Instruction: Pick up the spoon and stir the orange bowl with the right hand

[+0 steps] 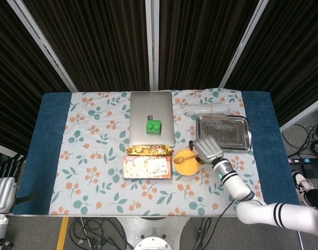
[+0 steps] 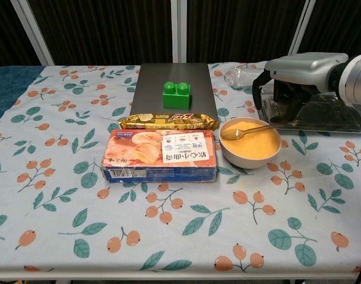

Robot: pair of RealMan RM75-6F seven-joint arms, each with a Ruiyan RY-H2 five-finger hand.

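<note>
Spoon (image 2: 247, 131), released by the right robot hand (image 2: 285, 99), reaches leftward with its scoop over the orange bowl (image 2: 250, 142), which sits low and to the left of that hand. Metal tray (image 2: 340, 116) lies directly behind it.

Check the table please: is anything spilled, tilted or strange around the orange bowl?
Nothing is spilled. The spoon lies slanted over the orange bowl, its scoop at the left rim. A clear bottle lies on its side behind the right robot hand.
</note>
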